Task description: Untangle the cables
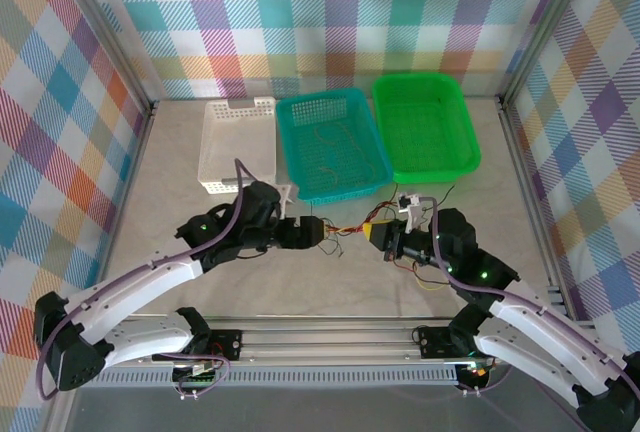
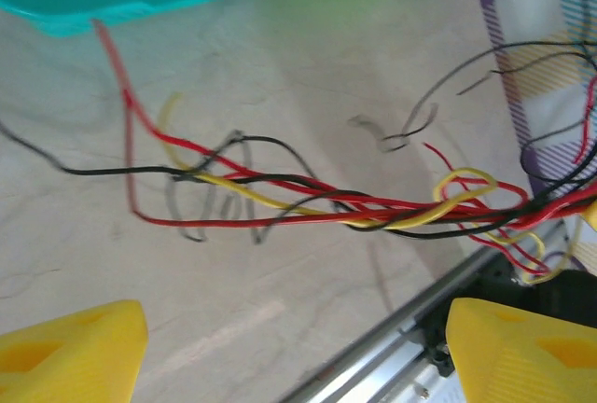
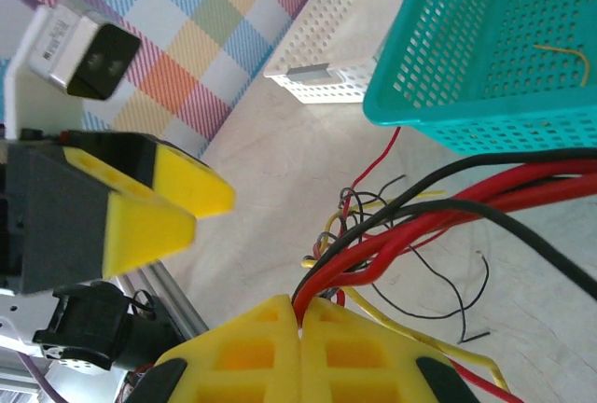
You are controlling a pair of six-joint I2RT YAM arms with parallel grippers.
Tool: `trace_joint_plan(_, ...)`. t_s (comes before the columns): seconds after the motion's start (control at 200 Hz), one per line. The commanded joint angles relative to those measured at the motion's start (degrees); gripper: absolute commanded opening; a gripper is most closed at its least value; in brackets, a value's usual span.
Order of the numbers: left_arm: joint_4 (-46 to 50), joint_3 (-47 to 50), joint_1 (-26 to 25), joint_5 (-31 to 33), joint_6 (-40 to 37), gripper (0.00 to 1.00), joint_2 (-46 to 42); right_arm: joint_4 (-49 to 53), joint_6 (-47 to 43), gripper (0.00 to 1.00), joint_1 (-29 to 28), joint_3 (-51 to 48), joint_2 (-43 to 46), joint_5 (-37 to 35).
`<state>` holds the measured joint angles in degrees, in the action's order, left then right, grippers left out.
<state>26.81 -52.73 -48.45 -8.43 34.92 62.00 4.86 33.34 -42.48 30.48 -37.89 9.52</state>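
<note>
Top external view: cables (image 1: pixel 345 231) hung bunched above the desk (image 1: pixel 300 287), just in front of the teal basket (image 1: pixel 330 102), between the left end effector (image 1: pixel 322 234) and the right end effector (image 1: pixel 370 233).
Right end effector: clenched on one end of the bundle; in the right wrist view, red, black and yellow strands ran out from between its shut fingers.
Left end effector: released, yellow fingers (image 2: pixel 70 347) spread wide with nothing between them; hung just short of the wires, touching none.
Long axis: ran roughly left to right above the desk, from the right-hand grip towards the left end effector.
Left wrist view: showed the twisted stretch ahead of the fingertips, not yet in the gap, lying roughly along the line from one finger to the other; loose red and black tails fanned out towards the basket.
Nearer arm: both sat close; right already held, so left was judged the free one for the pull.
Judged need: reach forward past the fingertips, likely with a wrist turn so the fingers could straddle a single strand.
Risk: could have closed on several twisted strands at once.
</note>
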Motion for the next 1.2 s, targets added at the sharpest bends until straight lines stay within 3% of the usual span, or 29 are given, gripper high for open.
trace_joint_plan(0.0,-6.4,0.6,-2.9,-3.8,1.8,0.83,2.3,-6.0,-1.3,0.0,-0.3,1.0,-1.1,2.2)
trace_joint_plan(0.325,-8.3,-0.3,-7.3,-3.5,-0.4,0.78,7.1,-7.9,0.8,0.0,-0.3,3.2,-2.2,7.0)
trace_joint_plan(0.77,-5.4,1.3,-7.7,3.9,-5.3,0.54,4.5,-1.7,3.0,0.0,-0.3,5.1,-1.5,12.9)
trace_joint_plan(0.89,-5.7,2.4,-7.7,6.7,-6.1,0.55,2.3,-0.8,3.0,0.0,-0.3,4.9,-1.3,13.2)
trace_joint_plan(1.055,-5.3,4.8,-7.7,10.0,-6.9,0.67,-1.1,0.6,2.9,0.0,-0.3,4.9,0.1,13.7)
trace_joint_plan(1.195,-4.5,7.3,-7.7,11.1,-6.8,0.71,-2.3,1.9,2.3,0.0,-0.3,5.1,1.3,12.6)
